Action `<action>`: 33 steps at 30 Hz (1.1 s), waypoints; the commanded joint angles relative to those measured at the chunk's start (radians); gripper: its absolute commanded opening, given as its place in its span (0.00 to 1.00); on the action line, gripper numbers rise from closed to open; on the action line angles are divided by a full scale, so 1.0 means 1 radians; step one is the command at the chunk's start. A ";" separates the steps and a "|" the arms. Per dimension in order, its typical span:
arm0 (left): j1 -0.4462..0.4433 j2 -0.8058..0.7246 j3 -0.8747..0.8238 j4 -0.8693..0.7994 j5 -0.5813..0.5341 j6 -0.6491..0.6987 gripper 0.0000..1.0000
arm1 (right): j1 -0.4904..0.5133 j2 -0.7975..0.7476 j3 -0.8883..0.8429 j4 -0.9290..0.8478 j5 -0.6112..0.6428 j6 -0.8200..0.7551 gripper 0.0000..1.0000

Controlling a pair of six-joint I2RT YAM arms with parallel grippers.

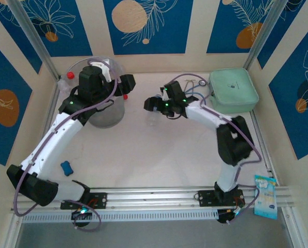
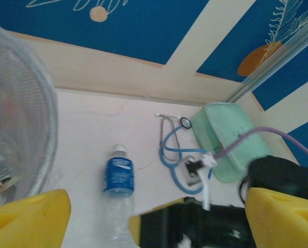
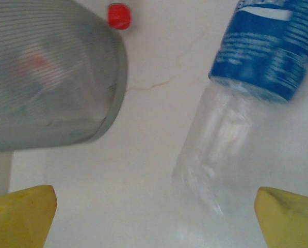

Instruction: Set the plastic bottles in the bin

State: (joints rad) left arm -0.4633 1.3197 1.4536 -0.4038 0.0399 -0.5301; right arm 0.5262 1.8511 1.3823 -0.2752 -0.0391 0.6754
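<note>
My right gripper (image 3: 154, 222) is spread wide, its yellow fingertips well apart. Ahead of them a plastic bottle (image 3: 246, 98) lies on the smooth white table (image 3: 143, 170), with a clear see-through body and a glossy blue label. Near it is the bin (image 3: 50, 77), round, ribbed, cloudy grey. My left gripper (image 2: 155, 219) hangs over the bin, spread too, holding nothing. A red cap (image 3: 118, 15) shows past the bin.

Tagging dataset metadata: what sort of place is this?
Probably a staged lab robot cell, not a home: white tabletop boxed by blue-and-cream leaf-print wall panels, silver aluminium frame posts, and a slotted metal mounting rail.
</note>
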 commanded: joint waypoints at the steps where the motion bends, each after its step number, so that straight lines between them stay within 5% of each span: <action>1: -0.008 -0.069 -0.026 -0.047 -0.056 0.042 0.88 | 0.009 0.131 0.123 -0.146 0.087 0.034 0.99; 11: -0.008 -0.105 -0.061 -0.049 -0.078 0.067 0.89 | -0.007 0.261 0.177 -0.225 0.130 0.025 0.96; 14: -0.008 -0.102 -0.068 -0.038 -0.071 0.060 0.89 | -0.013 0.227 0.134 -0.203 0.126 0.020 0.87; 18: -0.008 -0.102 -0.071 -0.031 -0.066 0.052 0.89 | -0.018 0.137 0.055 -0.168 0.122 -0.011 0.63; 22: -0.007 -0.099 -0.069 -0.019 -0.031 0.029 0.90 | -0.022 0.014 -0.033 -0.155 0.091 -0.071 0.57; 25: -0.008 -0.097 -0.077 0.038 0.087 -0.031 0.90 | -0.028 -0.147 -0.187 -0.015 -0.036 -0.133 0.54; 27: -0.011 -0.097 -0.092 0.099 0.151 -0.079 0.91 | -0.057 -0.257 -0.309 0.125 -0.227 -0.163 0.47; 33: -0.015 -0.054 -0.108 0.163 0.191 -0.099 0.96 | -0.072 -0.380 -0.436 0.261 -0.563 -0.272 0.38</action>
State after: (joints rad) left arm -0.4698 1.2400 1.3560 -0.3088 0.1692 -0.6033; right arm 0.4564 1.4872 0.9859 -0.1375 -0.3523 0.4854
